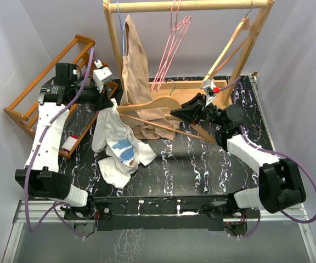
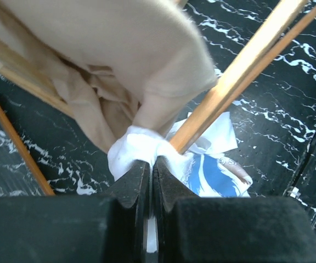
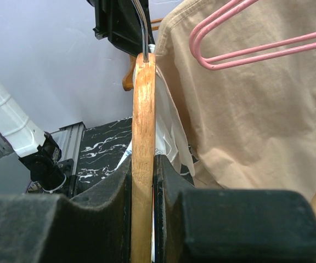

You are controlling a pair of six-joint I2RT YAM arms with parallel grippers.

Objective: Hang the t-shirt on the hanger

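The white t-shirt (image 1: 117, 145) lies bunched on the black bench (image 1: 202, 159), just left of the hanging tan garment (image 1: 136, 66). The left hand (image 2: 151, 170) pinches its top edge tight. The right hand (image 3: 143, 164) grips a wooden hanger (image 1: 150, 104) in front of the tan garment, its left end reaching the t-shirt. The pink hanger (image 1: 171, 49) hangs on the rail (image 1: 191, 5) right of the tan garment.

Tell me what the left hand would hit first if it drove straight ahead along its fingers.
Past the white cotton t-shirt fold it pinches, the left hand would probably meet the hanging beige-tan garment first. The light-wood hanger's arm passes just right of that line; depth is unclear, so it could touch first.
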